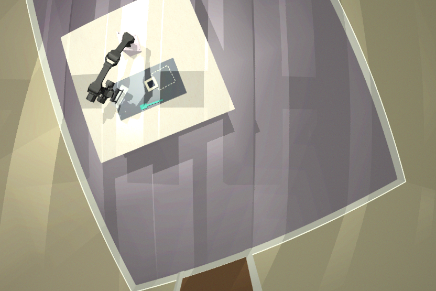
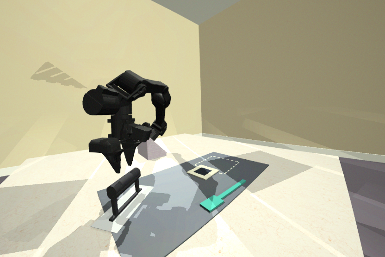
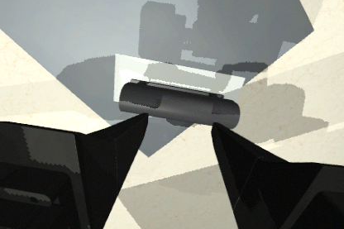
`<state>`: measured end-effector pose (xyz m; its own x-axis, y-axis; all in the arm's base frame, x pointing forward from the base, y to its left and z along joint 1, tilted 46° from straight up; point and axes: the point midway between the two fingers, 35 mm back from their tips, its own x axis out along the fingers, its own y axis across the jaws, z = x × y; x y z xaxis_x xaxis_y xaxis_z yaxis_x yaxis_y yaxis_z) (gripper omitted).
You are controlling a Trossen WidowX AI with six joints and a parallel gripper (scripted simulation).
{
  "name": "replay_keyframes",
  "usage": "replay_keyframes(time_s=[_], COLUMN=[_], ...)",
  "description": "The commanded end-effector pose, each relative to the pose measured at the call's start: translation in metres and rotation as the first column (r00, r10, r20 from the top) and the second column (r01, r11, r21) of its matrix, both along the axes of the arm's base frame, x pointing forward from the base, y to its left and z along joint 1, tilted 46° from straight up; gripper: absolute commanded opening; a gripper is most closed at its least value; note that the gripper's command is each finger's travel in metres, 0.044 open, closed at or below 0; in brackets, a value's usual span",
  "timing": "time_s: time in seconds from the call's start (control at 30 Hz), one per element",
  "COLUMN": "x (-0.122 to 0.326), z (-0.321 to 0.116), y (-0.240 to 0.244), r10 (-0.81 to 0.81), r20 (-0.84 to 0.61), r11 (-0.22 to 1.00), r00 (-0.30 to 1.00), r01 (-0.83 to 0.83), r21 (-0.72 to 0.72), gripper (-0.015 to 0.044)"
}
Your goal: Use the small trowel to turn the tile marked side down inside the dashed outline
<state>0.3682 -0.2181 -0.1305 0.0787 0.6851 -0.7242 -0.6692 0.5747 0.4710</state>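
The tile (image 1: 151, 84) (image 2: 203, 171), cream with a dark square facing up, lies mostly outside the dashed outline (image 1: 167, 65) (image 2: 213, 156), against its left side. A flat teal tool (image 1: 143, 106) (image 2: 212, 203) lies near the mat's edge. A trowel with a pale plate and raised black bar handle (image 2: 124, 182) (image 3: 182, 103) stands across the left end of the mat (image 1: 179, 87) (image 2: 161, 232) (image 3: 95, 12). My gripper (image 1: 110, 93) (image 2: 123, 168) (image 3: 179, 122) is open and empty just above that handle. In the wrist view its fingertips are spread along the handle's length.
A pinkish wedge-shaped block (image 1: 133, 50) (image 2: 151, 152) stands on the cream table (image 1: 189, 34) (image 2: 295, 216) beside the arm's base. The arm reaches out over the table's left side. Shadows fall across the mat.
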Motion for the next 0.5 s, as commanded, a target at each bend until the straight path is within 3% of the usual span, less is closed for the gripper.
replay_keyframes(time_s=[0.0,0.47], x=[-0.0002,-0.0006], z=[0.0000,0.0001], y=[0.0007,0.0013], r10=[0.097,0.426], r20=[0.093,0.393], r11=[0.995,0.903], r00=[0.991,0.815], r01=[-0.096,-0.410], r21=[-0.009,-0.129], gripper=[0.0270,0.0270])
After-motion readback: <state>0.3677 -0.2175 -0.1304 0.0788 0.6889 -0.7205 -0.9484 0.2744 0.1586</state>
